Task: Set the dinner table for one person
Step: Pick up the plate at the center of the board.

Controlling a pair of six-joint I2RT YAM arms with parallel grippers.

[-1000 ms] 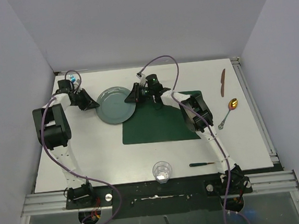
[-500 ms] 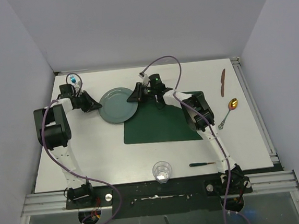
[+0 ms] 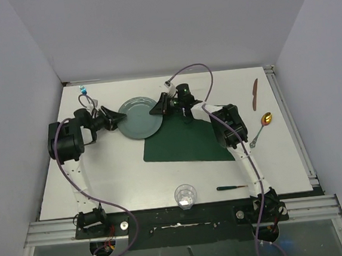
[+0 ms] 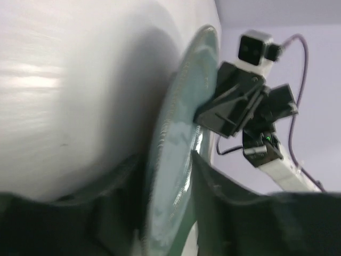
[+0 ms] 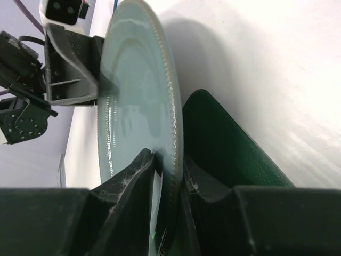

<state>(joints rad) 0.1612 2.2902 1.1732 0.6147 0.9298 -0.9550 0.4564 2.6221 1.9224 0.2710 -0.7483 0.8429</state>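
White dinner table point(image 3: 121, 174) with aluminium rails along right and near edges, closed in by pale walls on three sides. Fills most of the overhead view, with both arm bases bolted at the near edge.

Carries dark green placemat point(image 3: 187, 144) around centre, lying slightly skewed to the table edges.

Noted grey-green plate point(image 3: 139, 117) toward the far side, left of centre, right edge overlapping the far left corner of the placemat. Resting or lifted: cannot tell.

Right pincer point(image 3: 156, 110) at right rim of plate, closed onto it. Fingers point(image 5: 130, 186) seen tight against either face of the rim in the right wrist view.

Left pincer point(image 3: 121, 118) at the opposite, left rim. Fingers point(image 4: 112, 213) set either side of the plate edge in the left wrist view. Clamped or merely straddling: cannot tell, view blurred.

Further out:
- Clear glass point(image 3: 186, 195) upright near the near edge, just clear of the placemat's near side.
- Thin dark utensil point(image 3: 231, 188) lying flat to the right of the glass, type not discernible.
- Gold-bowled spoon point(image 3: 260, 131) right of the placemat, beside the right arm.
- Brown knife point(image 3: 255, 94) toward the far right corner, well apart from the plate.
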